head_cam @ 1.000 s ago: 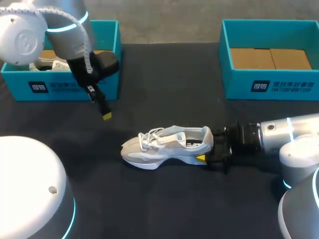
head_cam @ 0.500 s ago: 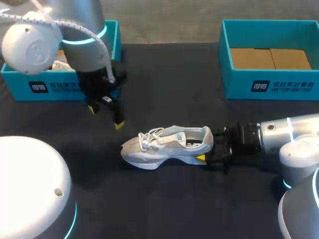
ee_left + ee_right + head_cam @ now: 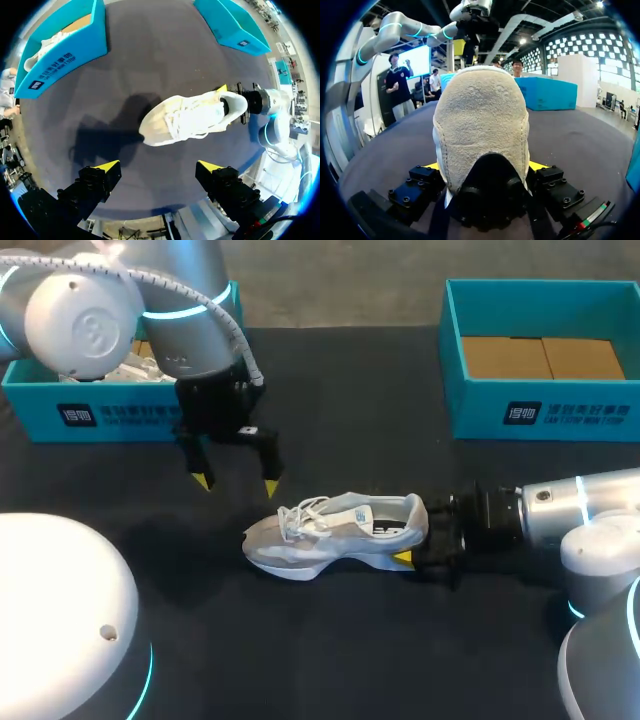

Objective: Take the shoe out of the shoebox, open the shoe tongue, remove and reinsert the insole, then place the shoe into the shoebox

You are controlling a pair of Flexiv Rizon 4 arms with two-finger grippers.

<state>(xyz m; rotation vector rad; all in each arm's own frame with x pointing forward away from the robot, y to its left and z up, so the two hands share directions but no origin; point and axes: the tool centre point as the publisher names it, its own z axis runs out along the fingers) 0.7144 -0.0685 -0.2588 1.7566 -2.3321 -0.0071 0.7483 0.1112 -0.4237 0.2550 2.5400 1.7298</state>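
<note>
A white and beige shoe [image 3: 330, 530] stands on its sole in the middle of the black table, toe to the left, laces and tongue up. My right gripper [image 3: 414, 538] is at its heel. In the right wrist view the heel [image 3: 480, 125] fills the gap between the fingers [image 3: 432, 166], which press on it from both sides. My left gripper [image 3: 236, 484] hangs open above the table, just behind and left of the toe. In the left wrist view the shoe [image 3: 192, 117] lies ahead of that empty gripper [image 3: 159, 166].
A teal shoebox [image 3: 130, 415] at the back left holds another white shoe [image 3: 125, 368]. A second teal shoebox [image 3: 540, 410] at the back right shows only its cardboard floor. The front of the table is bare black cloth [image 3: 330, 640].
My left arm has swung from the left shoebox towards the shoe and turned, so both yellow tips now show. The right arm and the shoe have not moved.
</note>
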